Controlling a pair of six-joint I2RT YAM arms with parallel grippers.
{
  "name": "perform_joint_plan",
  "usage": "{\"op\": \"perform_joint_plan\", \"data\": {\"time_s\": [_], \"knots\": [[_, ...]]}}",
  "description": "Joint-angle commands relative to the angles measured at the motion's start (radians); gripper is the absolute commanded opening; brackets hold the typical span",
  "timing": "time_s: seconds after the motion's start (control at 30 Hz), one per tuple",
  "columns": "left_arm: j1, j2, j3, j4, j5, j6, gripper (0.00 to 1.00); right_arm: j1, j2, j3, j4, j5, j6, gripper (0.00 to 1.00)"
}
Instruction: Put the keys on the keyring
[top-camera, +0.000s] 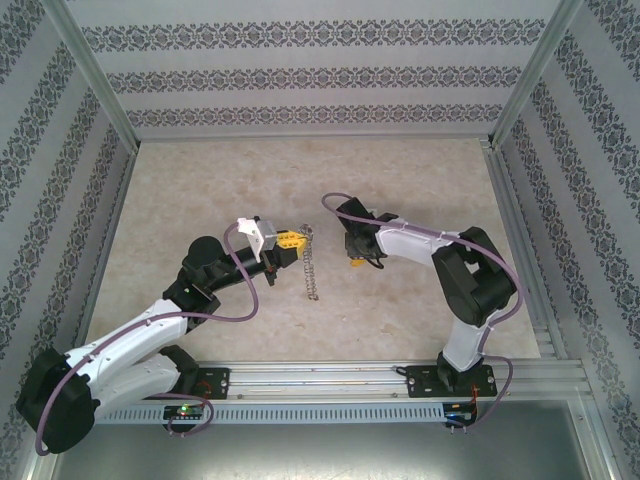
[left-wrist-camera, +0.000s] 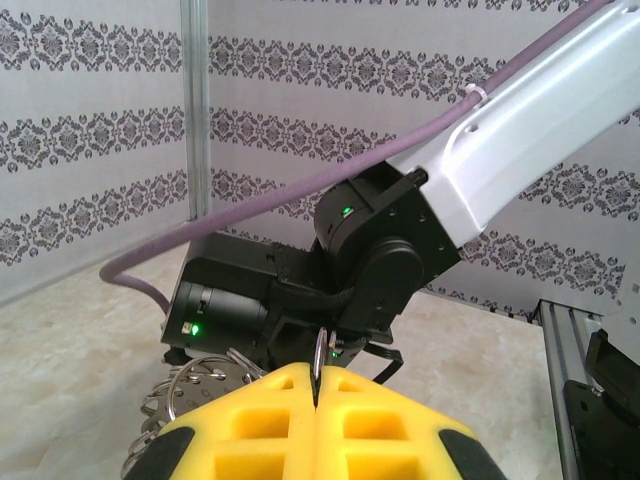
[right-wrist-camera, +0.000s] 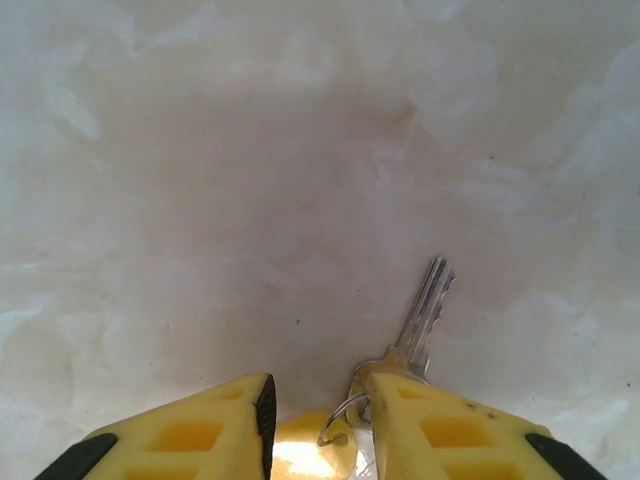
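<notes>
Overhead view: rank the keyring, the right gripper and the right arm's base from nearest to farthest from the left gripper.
Measured from the left gripper in the overhead view:
1. keyring: pinched at its fingertips, trailing toward the near edge just to its right.
2. right gripper: farther right, mid-table, pointing down at the table.
3. right arm's base: on the rail at the near right edge.

Left tool (top-camera: 298, 239) mid-table (top-camera: 200, 180), keyring (top-camera: 313, 268) pinched at its tip, the rest running toward near edge. Right tool (top-camera: 355, 262) just right of keyring, key (right-wrist-camera: 425, 315) on table between its fingers (right-wrist-camera: 450, 430).
</notes>
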Motion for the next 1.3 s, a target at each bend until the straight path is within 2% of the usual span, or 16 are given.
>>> {"op": "perform_joint_plan", "data": {"time_s": [0.0, 0.37, 0.6, 0.7, 0.8, 1.07, 1.17, 1.27], "knots": [[-0.015, -0.002, -0.009, 0.090, 0.012, -0.020, 0.00, 0.012, 0.026, 0.020, -0.024, 0.035, 0.021, 0.32], [-0.016, -0.003, -0.009, 0.097, 0.013, -0.027, 0.00, 0.017, 0.024, 0.002, -0.031, 0.061, 0.014, 0.24], [-0.015, -0.001, -0.010, 0.101, 0.016, -0.033, 0.00, 0.017, 0.009, -0.013, -0.029, 0.058, 0.011, 0.10], [-0.016, 0.000, -0.007, 0.101, 0.015, -0.036, 0.00, 0.019, -0.004, -0.017, -0.030, 0.062, 0.004, 0.00], [-0.016, 0.000, -0.005, 0.098, 0.019, -0.037, 0.00, 0.019, -0.025, -0.026, -0.032, 0.063, -0.009, 0.00], [-0.017, 0.004, 0.007, 0.075, 0.020, -0.031, 0.00, 0.015, -0.209, -0.070, 0.016, 0.035, -0.071, 0.00], [-0.016, 0.007, 0.010, 0.058, 0.020, -0.022, 0.00, 0.009, -0.300, -0.105, 0.078, -0.039, -0.119, 0.00], [-0.016, 0.016, 0.016, 0.044, 0.021, -0.010, 0.00, -0.010, -0.412, -0.175, 0.198, -0.170, -0.164, 0.00]]}}
